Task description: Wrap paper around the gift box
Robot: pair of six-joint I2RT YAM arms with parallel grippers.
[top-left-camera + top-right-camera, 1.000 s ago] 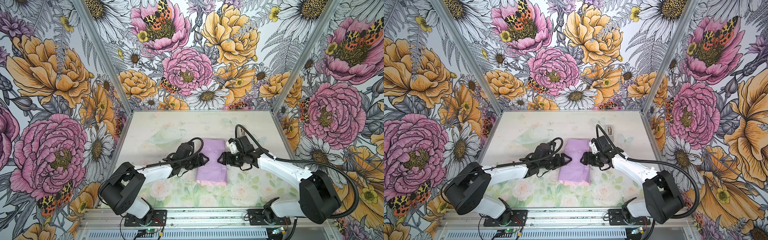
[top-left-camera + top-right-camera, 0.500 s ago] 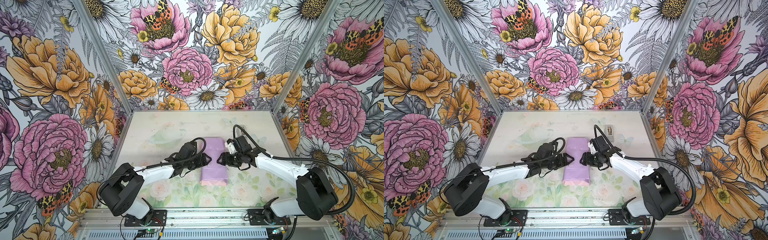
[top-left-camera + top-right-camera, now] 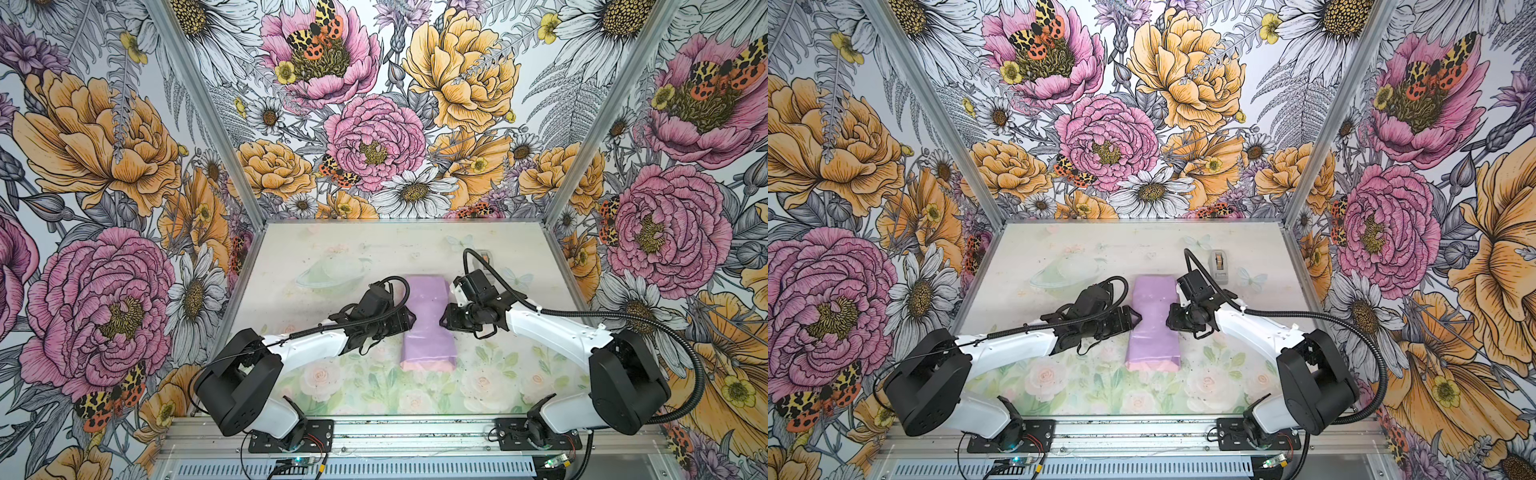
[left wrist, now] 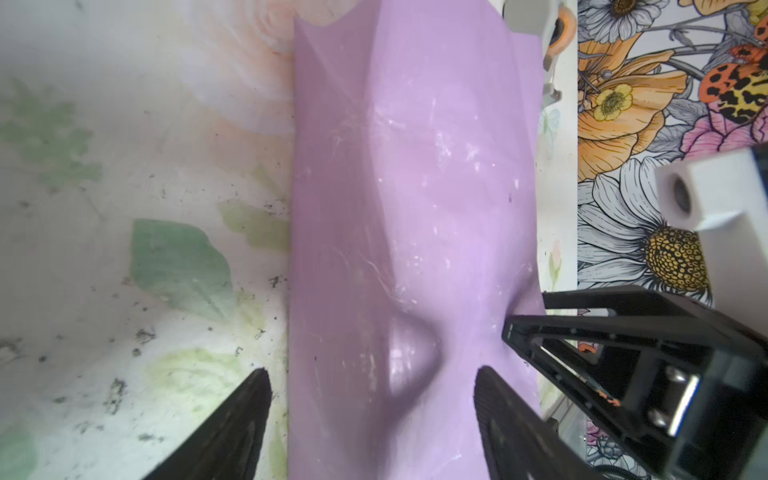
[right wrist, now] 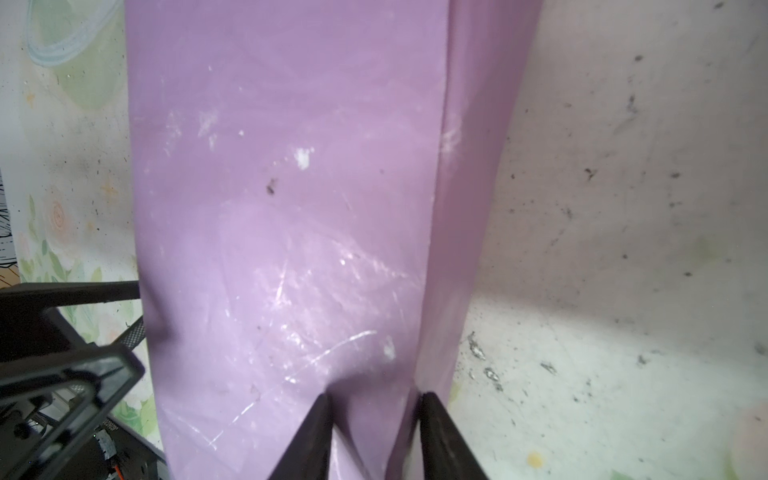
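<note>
My right gripper [image 5: 376, 419] has narrowed since a second ago: its jaws now pinch a ridge of paper [image 5: 291, 208] along the bundle's side. The left gripper [image 4: 374, 399] stays wide, straddling the opposite side. The paper has drawn in at its waist and lies mid-table [image 3: 332, 257], between both grippers. The box is hidden inside the wrap — I can't see it. The tape dispenser [image 3: 1219, 262] stands beyond the right arm — too small for detail.
</note>
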